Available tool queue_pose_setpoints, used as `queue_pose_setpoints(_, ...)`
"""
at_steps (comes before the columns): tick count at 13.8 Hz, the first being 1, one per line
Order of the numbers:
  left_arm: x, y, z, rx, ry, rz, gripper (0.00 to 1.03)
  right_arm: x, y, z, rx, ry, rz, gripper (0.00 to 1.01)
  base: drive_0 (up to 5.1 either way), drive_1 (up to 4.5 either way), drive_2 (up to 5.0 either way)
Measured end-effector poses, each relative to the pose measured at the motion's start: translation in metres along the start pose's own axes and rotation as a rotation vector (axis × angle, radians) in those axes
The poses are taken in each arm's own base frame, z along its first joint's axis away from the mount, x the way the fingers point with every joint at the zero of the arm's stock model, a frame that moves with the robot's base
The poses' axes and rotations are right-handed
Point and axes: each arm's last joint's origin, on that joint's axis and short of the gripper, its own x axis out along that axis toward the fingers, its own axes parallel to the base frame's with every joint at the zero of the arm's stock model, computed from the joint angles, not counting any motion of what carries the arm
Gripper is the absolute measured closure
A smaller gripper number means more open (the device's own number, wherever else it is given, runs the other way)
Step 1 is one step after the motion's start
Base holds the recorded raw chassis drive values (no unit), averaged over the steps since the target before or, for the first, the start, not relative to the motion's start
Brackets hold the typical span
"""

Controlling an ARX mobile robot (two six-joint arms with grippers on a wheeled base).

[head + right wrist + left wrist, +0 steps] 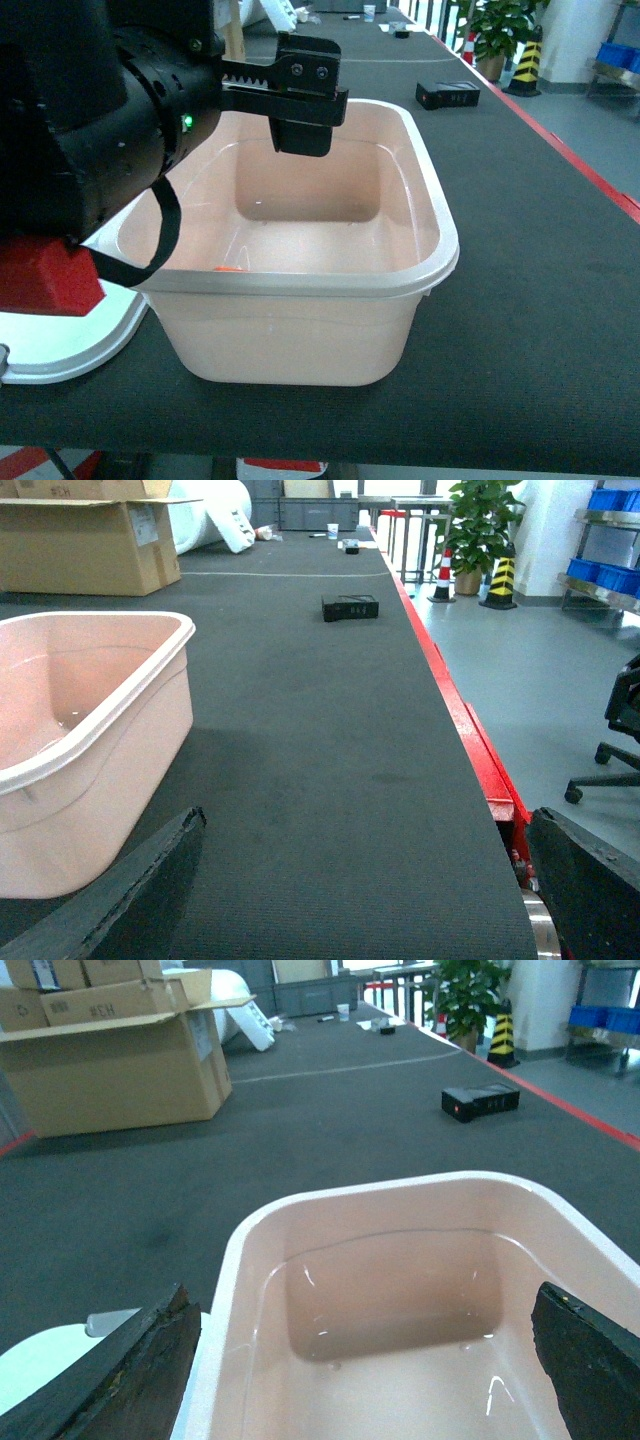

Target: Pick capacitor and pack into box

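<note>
Left gripper (300,125) reaching level over pink box (440,250), fingers apart — nothing held, right gripper (365,900) spread over belt

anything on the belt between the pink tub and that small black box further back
Nothing: in the right wrist view, only bare dark belt surface lies between the pale pink rectangular plastic tub and the small black rectangular box.

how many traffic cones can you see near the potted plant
2. A red-and-white cone stands left of the potted plant; a black-and-yellow striped cone stands to its right. Others may be hidden behind the plant.
</note>
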Motion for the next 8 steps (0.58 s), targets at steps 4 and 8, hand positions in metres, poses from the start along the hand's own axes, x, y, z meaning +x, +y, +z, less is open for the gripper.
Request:
queue_pose_setpoints(4, -0.052, 0.057, 0.016, -0.025, -0.076, 0.089, 0.05, 0.0, 0.0, 0.0, 0.0, 0.0, 0.0, 0.03, 0.0, 0.0, 0.0)
queue_pose_setpoints(8, -0.094, 0.136, -0.001, 0.02, -0.072, 0.236, 0.05, 0.0, 0.0, 0.0, 0.0, 0.0, 0.0, 0.03, 0.0, 0.0, 0.0)
